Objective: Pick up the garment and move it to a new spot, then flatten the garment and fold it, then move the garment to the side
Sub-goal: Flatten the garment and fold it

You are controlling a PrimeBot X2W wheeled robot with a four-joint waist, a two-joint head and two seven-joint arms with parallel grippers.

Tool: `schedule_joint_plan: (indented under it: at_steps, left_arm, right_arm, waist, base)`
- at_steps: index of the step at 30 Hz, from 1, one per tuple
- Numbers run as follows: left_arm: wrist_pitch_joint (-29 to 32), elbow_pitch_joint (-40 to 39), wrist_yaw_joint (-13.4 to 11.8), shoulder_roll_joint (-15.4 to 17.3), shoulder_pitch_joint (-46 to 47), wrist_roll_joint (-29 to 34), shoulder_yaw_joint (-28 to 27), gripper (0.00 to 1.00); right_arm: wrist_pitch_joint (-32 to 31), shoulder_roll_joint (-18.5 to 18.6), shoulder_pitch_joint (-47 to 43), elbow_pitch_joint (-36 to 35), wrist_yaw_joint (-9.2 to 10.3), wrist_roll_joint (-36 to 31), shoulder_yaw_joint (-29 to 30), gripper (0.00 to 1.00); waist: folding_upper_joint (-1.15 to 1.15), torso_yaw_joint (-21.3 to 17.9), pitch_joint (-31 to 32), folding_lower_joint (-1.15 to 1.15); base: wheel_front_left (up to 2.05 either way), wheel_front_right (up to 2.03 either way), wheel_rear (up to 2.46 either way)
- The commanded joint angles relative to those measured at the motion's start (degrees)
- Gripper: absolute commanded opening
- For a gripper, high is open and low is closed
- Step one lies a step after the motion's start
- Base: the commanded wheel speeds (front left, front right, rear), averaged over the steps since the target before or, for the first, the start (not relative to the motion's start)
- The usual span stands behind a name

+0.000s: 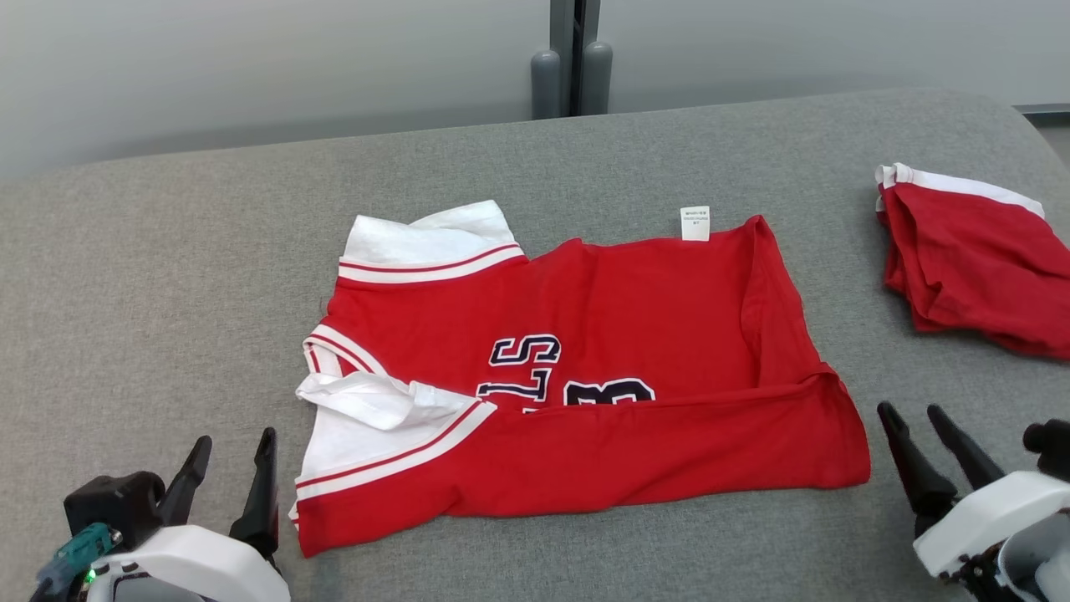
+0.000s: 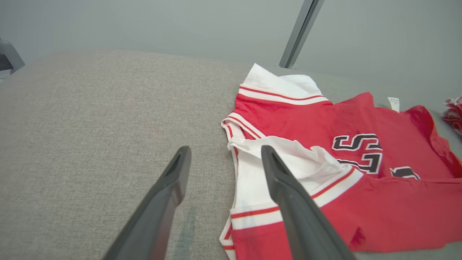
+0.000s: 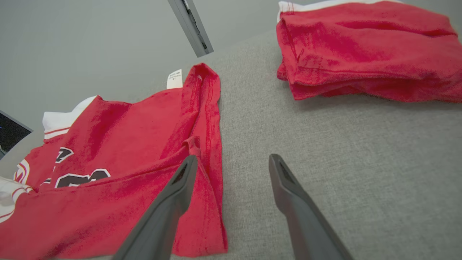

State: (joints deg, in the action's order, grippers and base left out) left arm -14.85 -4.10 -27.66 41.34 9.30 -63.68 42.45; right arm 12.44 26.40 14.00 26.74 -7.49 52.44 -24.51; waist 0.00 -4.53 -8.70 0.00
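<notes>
1. Squarely in the middle of the grey padded surface (image 1: 167, 276) lay the red garment (image 1: 652, 334), a jersey with white, red-striped trim and dark lettering facing up.
2. Its near long edge was folded over the body as a red band that partly covered the lettering. The white-trimmed end pointed to the robot's left, and a small white tag (image 1: 695, 223) stuck out at the far edge.
3. The left gripper (image 1: 235, 436) sat at the lower left of the head view, released. Its two dark fingers (image 1: 257, 493) were spread with nothing between them, just beside the garment's near left corner.
4. Seen from the left wrist, one finger crossed in front of the white trim; whether it touched the cloth could not be told.
5. The right gripper (image 1: 909, 409) sat at the lower right, likewise released and empty, just off the garment's near right corner.
6. A second red cloth (image 1: 978, 267), folded into a pile with white edging, lay at the far right, well apart from the jersey.
7. A dark post (image 1: 577, 50) stood behind the surface against a pale wall.
</notes>
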Motion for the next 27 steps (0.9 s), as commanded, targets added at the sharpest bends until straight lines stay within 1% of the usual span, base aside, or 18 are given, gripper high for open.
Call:
schedule_joint_plan:
  at_steps: [1, 2, 4, 7, 13, 14, 17, 22, 27]
  left_arm:
    - [-0.4, 0.4, -1.0, -1.6, -2.1, 2.5, -2.3, 1.0]
    - [-0.4, 0.9, -1.1, -2.7, -3.4, 3.5, -2.7, 1.0]
    - [-0.4, 2.4, -1.1, -3.4, -4.9, 5.6, -2.0, 1.0]
    - [1.4, 4.6, 0.3, -3.8, -4.6, 6.3, 0.4, 1.0]
    - [10.0, 7.3, 3.1, -3.2, -2.2, 5.0, 4.6, 1.0]
    - [10.0, 7.3, 3.1, -3.2, -2.2, 5.0, 4.6, 1.0]
    - [13.0, 8.2, 4.6, -3.7, -1.2, 4.6, 6.1, 1.0]
    - [15.3, 9.6, 6.2, -5.0, 0.7, 4.6, 7.6, 1.0]
    - [17.5, 10.8, 7.0, -5.3, 2.5, 4.9, 8.7, 1.0]
  right_arm:
    - [-2.8, -1.0, -1.8, 0.2, -0.01, -0.4, 0.6, 1.0]
    - [-4.4, -1.5, -2.6, 0.2, -0.01, -0.6, 0.5, 1.0]
    - [-6.7, -2.1, -3.1, 0.5, -0.01, -1.5, 0.8, 1.0]
    - [-9.7, -3.6, -3.4, 1.1, -0.01, -3.1, 1.1, 1.0]
    - [-15.1, -5.7, -2.9, 2.0, -0.01, -5.4, 3.3, 1.0]
    - [-15.1, -5.7, -2.9, 2.0, -0.01, -5.4, 3.3, 1.0]
    - [-17.8, -6.5, -3.2, 1.7, -0.01, -5.9, 4.1, 1.0]
    - [-21.3, -7.6, -4.1, 0.3, -0.01, -6.8, 4.7, 1.0]
    - [-23.5, -8.3, -4.7, -0.8, -0.01, -8.3, 5.8, 1.0]
  waist:
    - [0.0, 0.4, -0.2, 0.0]
    - [0.0, 0.4, -0.2, 0.0]
    - [0.0, 0.6, -0.2, 0.0]
    - [0.0, 0.8, -0.2, 0.0]
    - [0.0, 1.1, 0.0, 0.0]
    - [0.0, 1.1, 0.0, 0.0]
    - [0.0, 1.1, 0.0, 0.0]
    - [0.0, 0.8, -0.1, 0.0]
    - [0.0, 0.7, -0.5, 0.0]
  base:
    - [0.0, 0.0, 0.0]
    - [0.0, 0.0, 0.0]
    - [0.0, 0.0, 0.0]
    - [0.0, 0.0, 0.0]
    - [0.0, 0.0, 0.0]
    - [0.0, 0.0, 0.0]
    - [0.0, 0.0, 0.0]
    - [0.0, 0.0, 0.0]
    - [0.0, 0.0, 0.0]
